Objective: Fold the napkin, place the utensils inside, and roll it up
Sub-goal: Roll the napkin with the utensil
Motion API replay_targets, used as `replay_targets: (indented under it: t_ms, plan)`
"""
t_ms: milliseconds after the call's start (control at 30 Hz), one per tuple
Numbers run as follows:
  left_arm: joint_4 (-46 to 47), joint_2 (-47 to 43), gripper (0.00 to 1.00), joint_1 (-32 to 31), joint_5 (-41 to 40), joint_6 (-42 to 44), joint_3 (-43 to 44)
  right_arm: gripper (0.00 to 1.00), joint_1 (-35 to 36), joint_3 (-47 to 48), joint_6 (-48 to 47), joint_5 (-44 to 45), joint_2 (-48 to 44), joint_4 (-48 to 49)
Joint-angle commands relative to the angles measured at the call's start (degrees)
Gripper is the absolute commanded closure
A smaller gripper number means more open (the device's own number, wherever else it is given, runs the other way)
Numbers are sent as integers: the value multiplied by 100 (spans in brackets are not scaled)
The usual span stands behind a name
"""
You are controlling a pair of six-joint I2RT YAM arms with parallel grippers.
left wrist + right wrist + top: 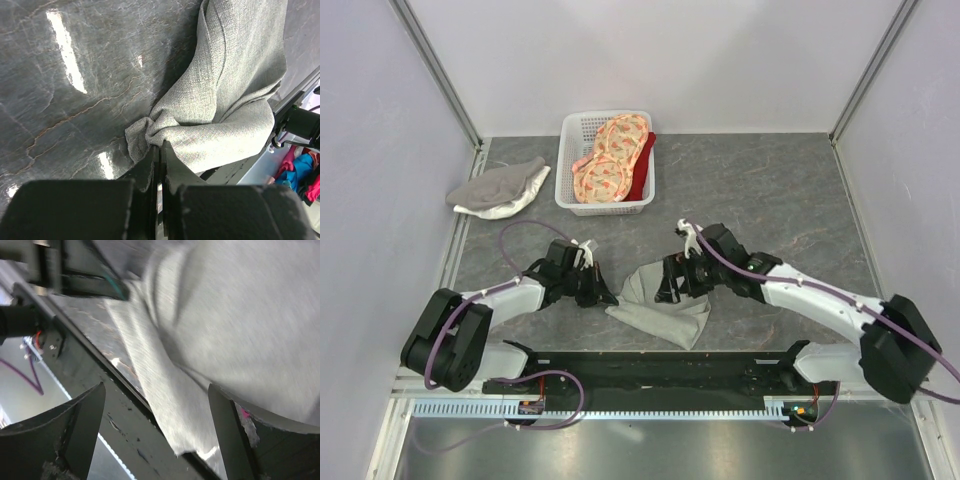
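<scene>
The napkin (665, 305), a plain grey-green cloth, lies crumpled on the dark table near the front edge. My left gripper (607, 296) is shut on its left corner. In the left wrist view the jaws (160, 149) pinch a bunched tip of the napkin (225, 100), and the rest drapes away to the right. My right gripper (670, 285) hovers over the napkin's upper right part. It stands wide open (156, 387), with the napkin (240, 330) below it and nothing between its fingers. The utensils are out of view.
A white basket (566, 160) at the back holds orange-pink patterned cloths (610, 160) and something red. A grey-and-white cloth (500, 188) lies at the back left. The black base rail (650, 365) runs along the near edge, just below the napkin.
</scene>
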Motion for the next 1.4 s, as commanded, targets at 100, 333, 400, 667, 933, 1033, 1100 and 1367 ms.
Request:
replay_targets:
  t_ms: [100, 333, 400, 667, 933, 1033, 1100, 1367]
  plan:
    - [-448, 68, 98, -60, -192, 182, 273, 9, -31, -1486, 2431, 959, -1158, -280]
    - [-483, 77, 98, -86, -174, 200, 326, 19, -22, -2007, 2794, 950, -1800, -51]
    - [-526, 68, 98, -86, -174, 209, 361, 23, -22, -1929, 2751, 1011, -1835, -103]
    - [-1027, 278, 98, -104, -262, 358, 721, 15, 1698, 63, 672, 3186, -1249, -911]
    - [-1195, 454, 98, -104, -183, 393, 844, 12, 3361, 1490, -668, 4781, 1380, -1396]
    - [-1204, 481, 98, -104, -148, 402, 871, 12, 3546, 1736, -976, 5019, 1820, -1326]
    - [-1212, 516, 98, -104, -121, 411, 897, 14, 3607, 1711, -1151, 5054, 1960, -1203]
    - [-1221, 613, 98, -104, -68, 437, 932, 19, 3608, 1342, -1626, 4932, 2066, -781]
